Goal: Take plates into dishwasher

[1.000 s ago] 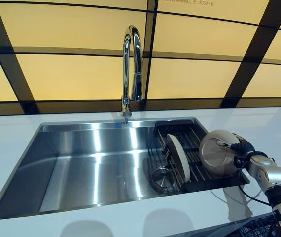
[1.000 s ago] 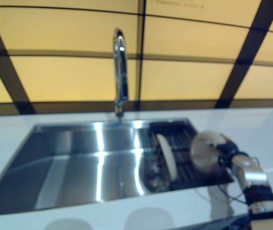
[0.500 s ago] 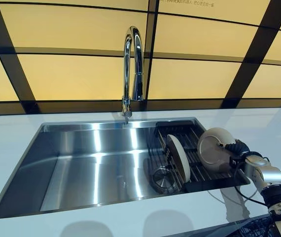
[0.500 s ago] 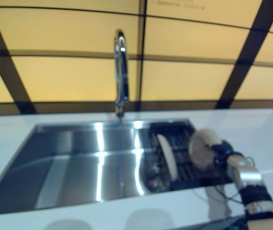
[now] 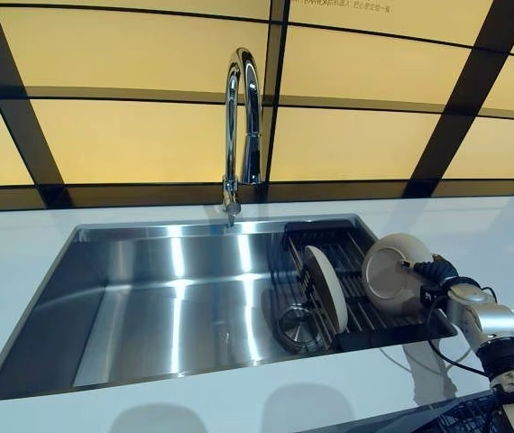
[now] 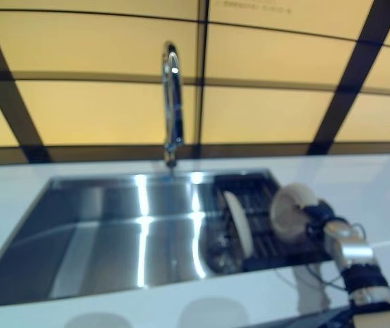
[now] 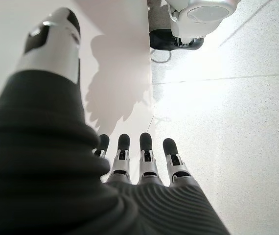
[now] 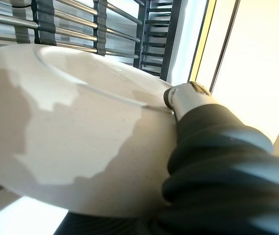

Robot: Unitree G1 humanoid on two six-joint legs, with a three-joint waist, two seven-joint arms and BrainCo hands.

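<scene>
My right robot hand (image 5: 430, 273) pinches the cream plate (image 5: 389, 273) by its rim above the rack (image 5: 352, 262); it looks rigid, slick, breakable. Left robot hand (image 7: 144, 161) hangs open, empty.

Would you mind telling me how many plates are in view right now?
2: one plate stands on edge in the sink's rack; the other plate is held by the right hand above the rack's right end. None seem hidden.

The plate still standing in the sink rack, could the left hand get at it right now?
Probably not as things stand. The left hand hangs open toward the floor, absent from both eye views. The standing plate sits in the rack, beside the right hand holding another plate.
</scene>
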